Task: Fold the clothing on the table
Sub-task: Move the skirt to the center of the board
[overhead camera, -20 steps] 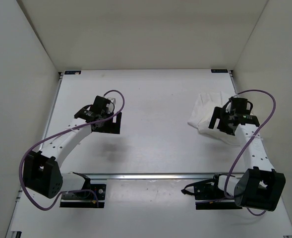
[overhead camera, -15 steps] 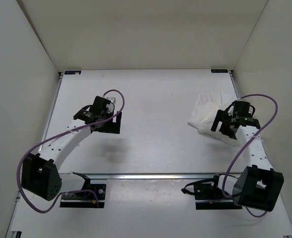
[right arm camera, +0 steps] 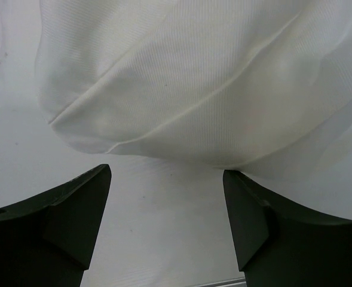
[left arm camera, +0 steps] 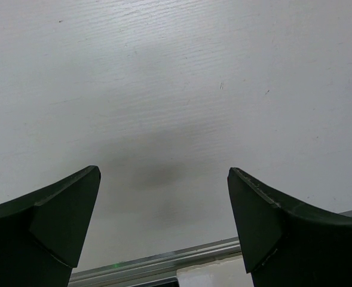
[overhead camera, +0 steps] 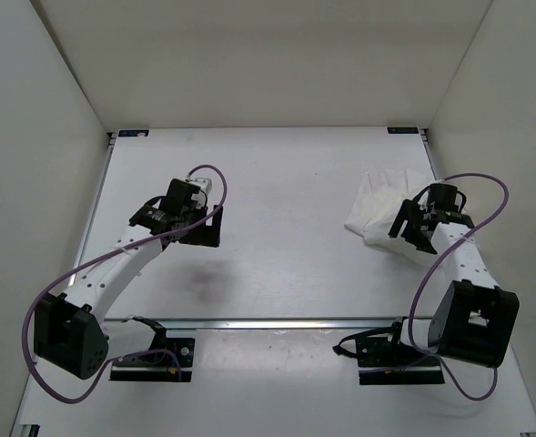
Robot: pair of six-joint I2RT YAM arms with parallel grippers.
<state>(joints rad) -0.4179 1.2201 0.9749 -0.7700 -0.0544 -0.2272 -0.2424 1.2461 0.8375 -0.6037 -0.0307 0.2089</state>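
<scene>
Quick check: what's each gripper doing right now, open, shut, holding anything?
Left gripper: open, empty, over the table.
Right gripper: open, empty, the clothing just ahead of its jaws.

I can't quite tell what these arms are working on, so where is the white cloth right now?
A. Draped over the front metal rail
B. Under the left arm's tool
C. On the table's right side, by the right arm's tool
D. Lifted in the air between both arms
C: the clothing lies crumpled on the table at its right side, just ahead of the right tool, while the left tool hangs over bare tabletop.
</scene>
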